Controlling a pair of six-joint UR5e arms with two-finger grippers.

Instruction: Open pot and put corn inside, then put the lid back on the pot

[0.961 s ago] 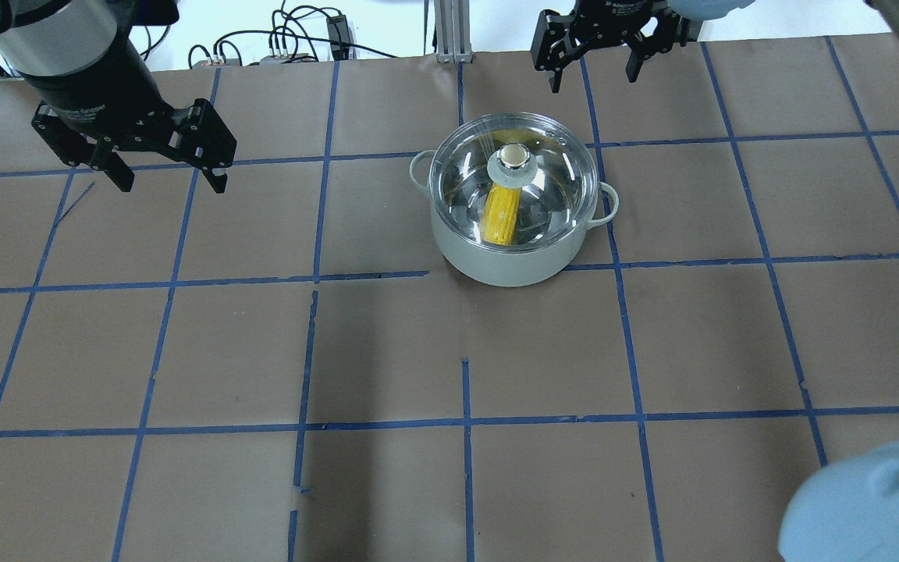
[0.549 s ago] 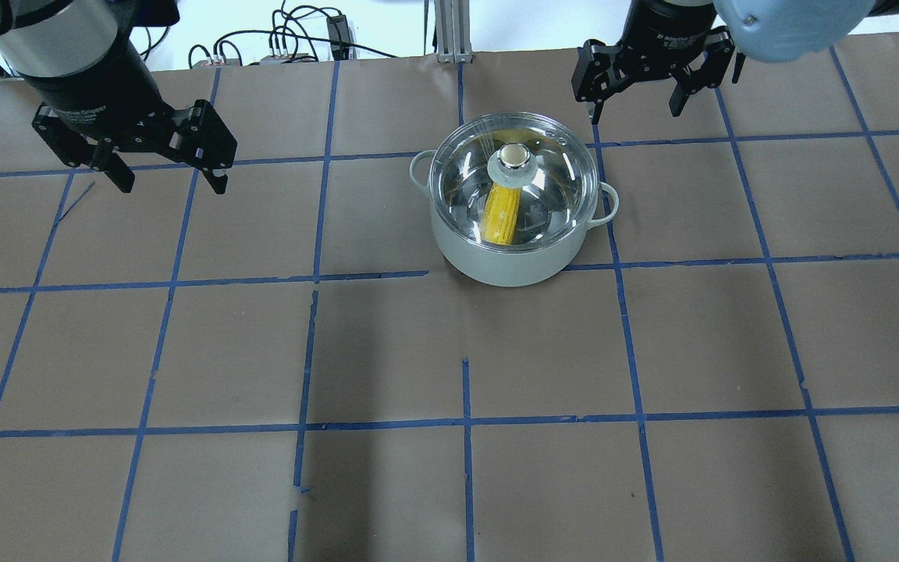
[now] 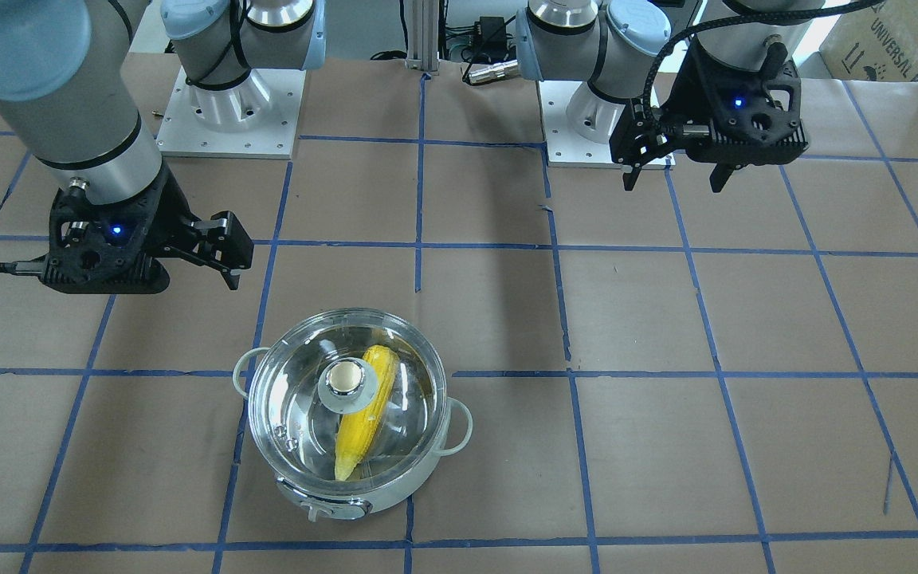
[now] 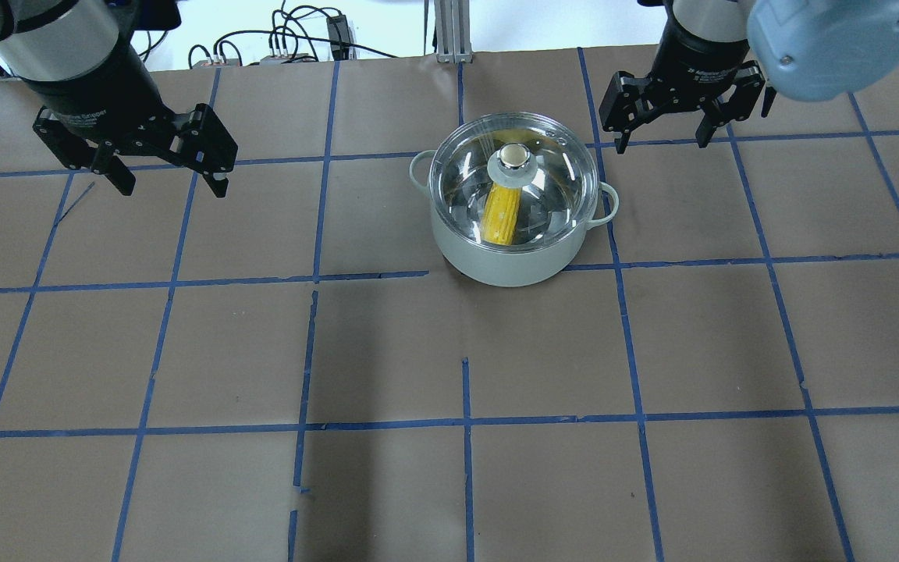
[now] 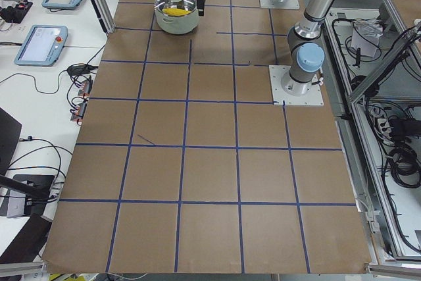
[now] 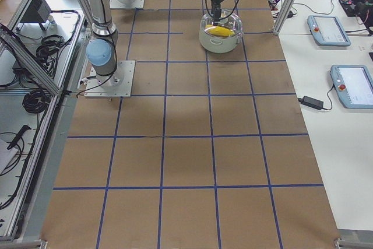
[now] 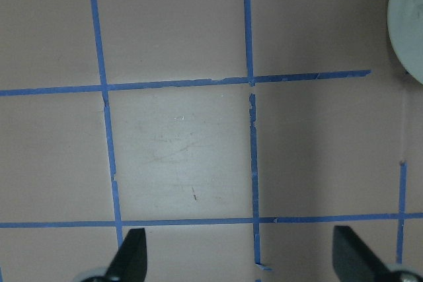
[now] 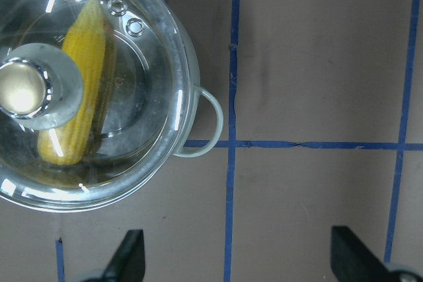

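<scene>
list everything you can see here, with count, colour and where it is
pot: one, pale shell, steel inside, mid-table toward the far edge
lid: one, clear glass, seated on the pot
corn: one, yellow, inside the pot under the lid
table: one, brown, blue tape grid
pendants: two, grey with screens, on the white side bench
left gripper: one, black, open, raised well left of the pot
right gripper: one, black, open, raised right of the pot
</scene>
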